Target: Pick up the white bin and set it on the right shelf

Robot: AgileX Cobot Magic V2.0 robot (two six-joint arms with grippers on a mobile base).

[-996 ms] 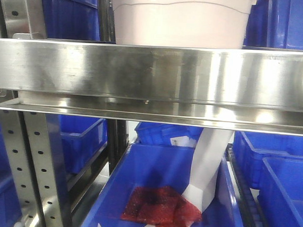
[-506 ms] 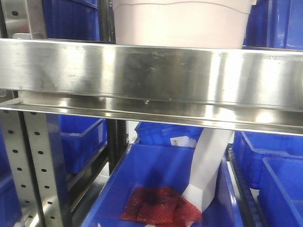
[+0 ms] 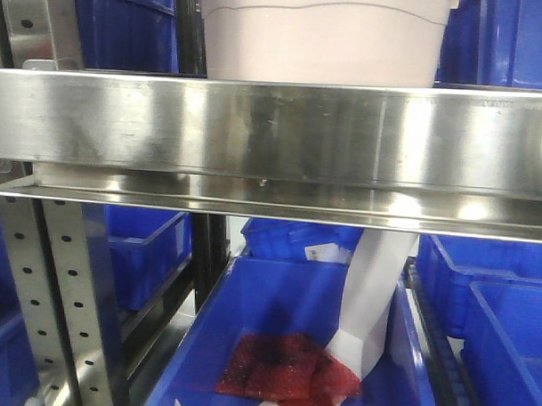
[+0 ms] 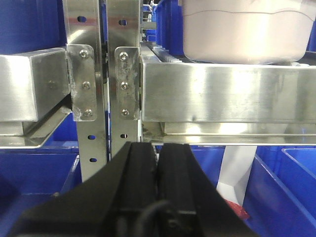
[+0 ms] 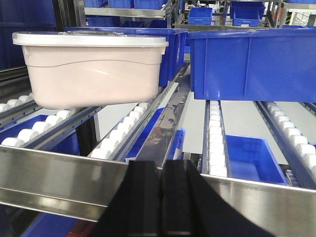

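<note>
white bin (image 5: pixel 94 69) sat on the right shelf (image 3: pixel 273 132) rollers, at 10 o'clock in your right wrist view. left hand (image 4: pixel 158 163) and right hand (image 5: pixel 163 177) were both pressed closed, holding nothing, below the rail. risk: rising straight up, you'd likely have clipped the rail or nudged the bin along the rollers.

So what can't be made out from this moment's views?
- White bin contents: the lid and cloudy walls hide them in the right wrist view.
- Bin's top: cut off by the upper edge in the front and left wrist views.
- Bin's base: the steel front rail hides it in the front view.
- Left gripper and right gripper: both shut, empty.
</note>
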